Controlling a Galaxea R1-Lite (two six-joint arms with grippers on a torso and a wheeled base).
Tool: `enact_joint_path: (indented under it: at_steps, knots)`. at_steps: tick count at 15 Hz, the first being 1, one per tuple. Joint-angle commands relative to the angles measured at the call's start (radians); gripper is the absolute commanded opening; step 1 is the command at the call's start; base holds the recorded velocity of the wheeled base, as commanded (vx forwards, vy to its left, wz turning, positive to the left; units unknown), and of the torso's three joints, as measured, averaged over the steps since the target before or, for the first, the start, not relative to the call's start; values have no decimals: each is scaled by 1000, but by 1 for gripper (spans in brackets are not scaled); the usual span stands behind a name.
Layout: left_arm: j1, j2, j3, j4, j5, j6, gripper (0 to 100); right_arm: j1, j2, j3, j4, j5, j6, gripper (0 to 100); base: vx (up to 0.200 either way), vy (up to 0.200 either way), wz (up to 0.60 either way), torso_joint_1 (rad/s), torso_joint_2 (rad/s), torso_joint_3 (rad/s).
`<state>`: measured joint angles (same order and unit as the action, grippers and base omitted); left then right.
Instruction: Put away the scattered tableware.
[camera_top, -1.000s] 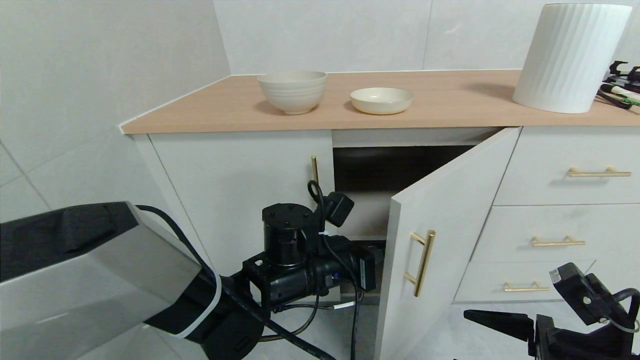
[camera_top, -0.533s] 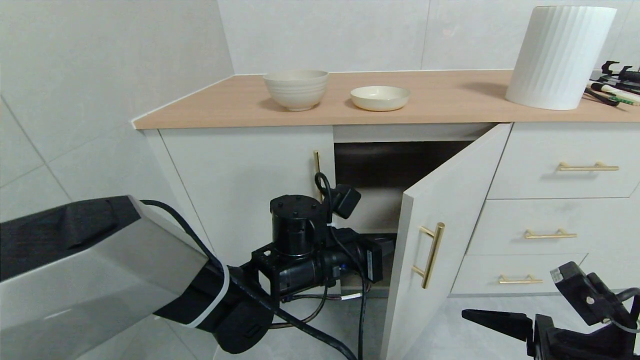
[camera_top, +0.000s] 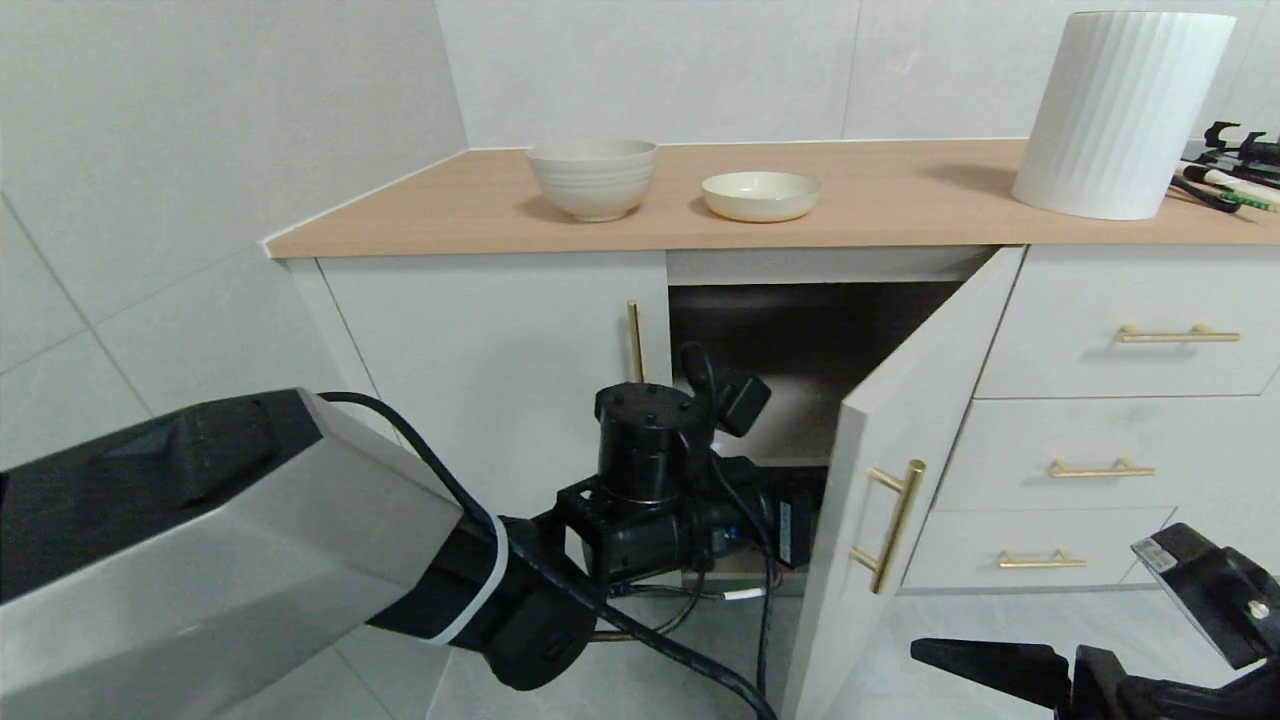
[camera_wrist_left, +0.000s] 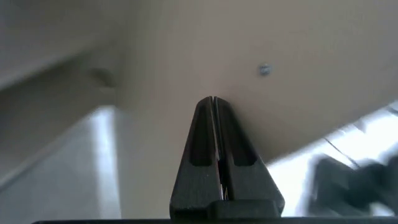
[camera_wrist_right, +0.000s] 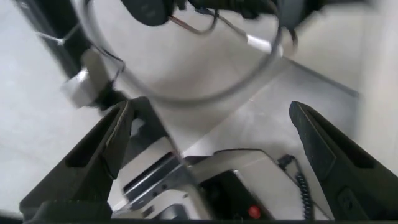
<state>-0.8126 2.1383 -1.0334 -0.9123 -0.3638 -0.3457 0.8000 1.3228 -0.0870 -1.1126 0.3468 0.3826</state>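
Beige bowl (camera_top: 592, 178), dish (camera_top: 761, 195) on worktop (camera_top: 900, 205) above open cabinet door (camera_top: 905, 470); left hand (camera_wrist_left: 212, 99) clenched empty, behind door, nearer bowl; right hand (camera_wrist_right: 210, 106) released, below door.

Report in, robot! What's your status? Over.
Left gripper shut, low behind the cabinet door. Right gripper open, empty, near the floor. Bowl and shallow dish on the countertop. Door open, cabinet reachable.

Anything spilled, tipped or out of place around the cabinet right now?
Nothing is spilled or damaged. The bowl and the shallow dish sit upright and apart on the countertop. The one thing not squared away is the cabinet door below them, which is standing ajar.
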Motion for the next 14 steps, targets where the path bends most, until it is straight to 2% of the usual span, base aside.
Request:
enact_joint_path:
  at_steps: [1, 2, 4, 5, 7, 9, 10, 11, 12, 13, 14]
  knots:
    - [-111, -57, -39, 58, -4, 7, 0, 50, -112, -19, 43, 1, 6, 100, 0, 0, 0, 0, 0, 0]
    - [-201, -121, -19, 113, -3, 57, 0, 56, -200, -45, 120, 17, 7, 100, 0, 0, 0, 0, 0, 0]
    - [-214, -175, 58, 115, -3, 114, 0, 54, -251, -76, 204, 38, 7, 100, 0, 0, 0, 0, 0, 0]
    - [-140, -189, 113, 107, 0, 125, 0, 47, -258, -109, 275, 34, 7, 100, 0, 0, 0, 0, 0, 0]
    - [-62, -212, 182, 73, 45, 123, 0, 31, -234, -115, 284, 32, 6, 100, 0, 0, 0, 0, 0, 0]
    - [33, -270, 302, -17, 171, 131, 0, -48, -154, -191, 292, 24, 4, 100, 0, 0, 0, 0, 0, 0]
    - [72, -301, 337, -48, 197, 146, 0, -116, -99, -244, 298, 24, 1, 100, 0, 0, 0, 0, 0, 0]
    - [128, -337, 369, -66, 209, 175, 0, -166, -33, -303, 304, 24, -1, 100, 0, 0, 0, 0, 0, 0]
    - [159, -363, 385, -66, 210, 197, 0, -188, 10, -346, 309, 24, -1, 100, 0, 0, 0, 0, 0, 0]
    - [228, -416, 417, -65, 212, 235, 0, -212, 104, -450, 338, 18, -1, 100, 0, 0, 0, 0, 0, 0]
    - [270, -446, 432, -63, 210, 246, 0, -214, 165, -528, 381, -3, -1, 100, 0, 0, 0, 0, 0, 0]
